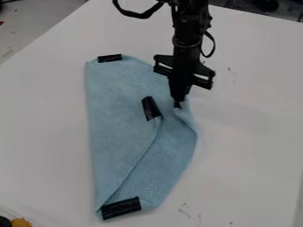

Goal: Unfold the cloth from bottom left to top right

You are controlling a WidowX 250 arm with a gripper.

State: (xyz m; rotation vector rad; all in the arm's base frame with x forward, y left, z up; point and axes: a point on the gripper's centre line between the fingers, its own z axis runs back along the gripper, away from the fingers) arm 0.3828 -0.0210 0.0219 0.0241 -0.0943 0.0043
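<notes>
A white tabletop [248, 133] runs under everything, with a few small dark marks near its lower edge and more to the right of the arm. Beyond its top right edge the background is dark; past its upper left edge there is a grey surface.

The black gripper [178, 105] points down at the right side of the cloth, above the middle of the view. Its fingers are close together, pinching a bit of fabric that puckers around the tips. Above it the black robot arm [188, 26] rises out through the top edge, with dark cable loops on either side.

The light blue cloth [115, 119] lies left of centre, taller than it is wide, with a straight left side and a bulging right one. A folded-over layer covers its left part, its free edge slanting from the middle down to the bottom left corner. One strip of black tape [151, 108] sits at that layer's inner corner, left of the gripper; a second strip [110, 58] is on the top edge, a third strip [121, 208] at the bottom. In the lower left corner of the view is an orange, jagged-edged object [21, 222] beside something black.
</notes>
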